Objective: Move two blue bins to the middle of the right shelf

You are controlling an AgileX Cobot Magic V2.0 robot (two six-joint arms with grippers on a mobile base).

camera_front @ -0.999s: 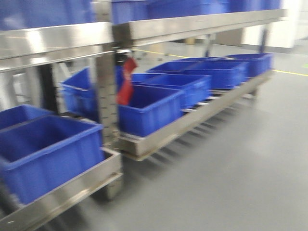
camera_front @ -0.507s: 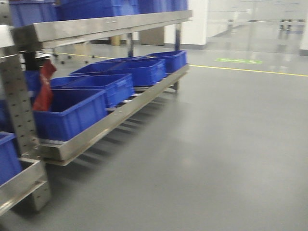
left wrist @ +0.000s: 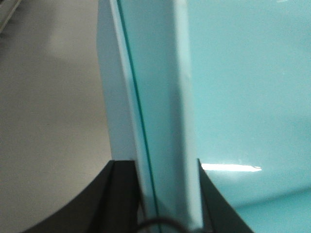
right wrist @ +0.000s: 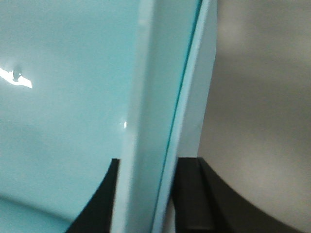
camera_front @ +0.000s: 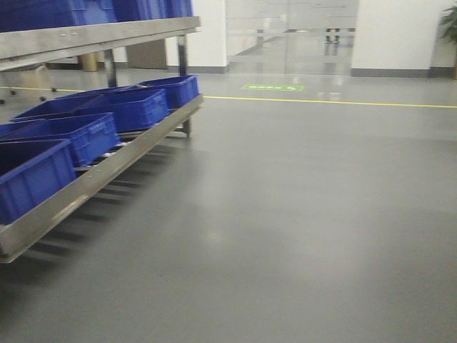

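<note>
In the left wrist view my left gripper (left wrist: 163, 167) is shut on the upright wall of a blue bin (left wrist: 155, 73), which looks pale turquoise here. One black finger (left wrist: 121, 194) is outside the wall and the other is inside. In the right wrist view my right gripper (right wrist: 148, 167) is likewise shut on the opposite wall of the blue bin (right wrist: 73, 97), whose inside fills the left of the frame. A thin dark line runs along each gripped wall. Neither the held bin nor the arms show in the front view.
A steel shelf unit (camera_front: 107, 168) stands at the left, with several blue bins (camera_front: 68, 136) on its low level and more on the level above (camera_front: 86, 11). Grey floor (camera_front: 300, 214) spreads to the right, to a yellow line (camera_front: 321, 101) and glass doors (camera_front: 289, 36).
The front view has swung to the right. The shelf has slid to the left edge, and the upright post, red tag and nearest bins have left the frame. More open floor shows.
</note>
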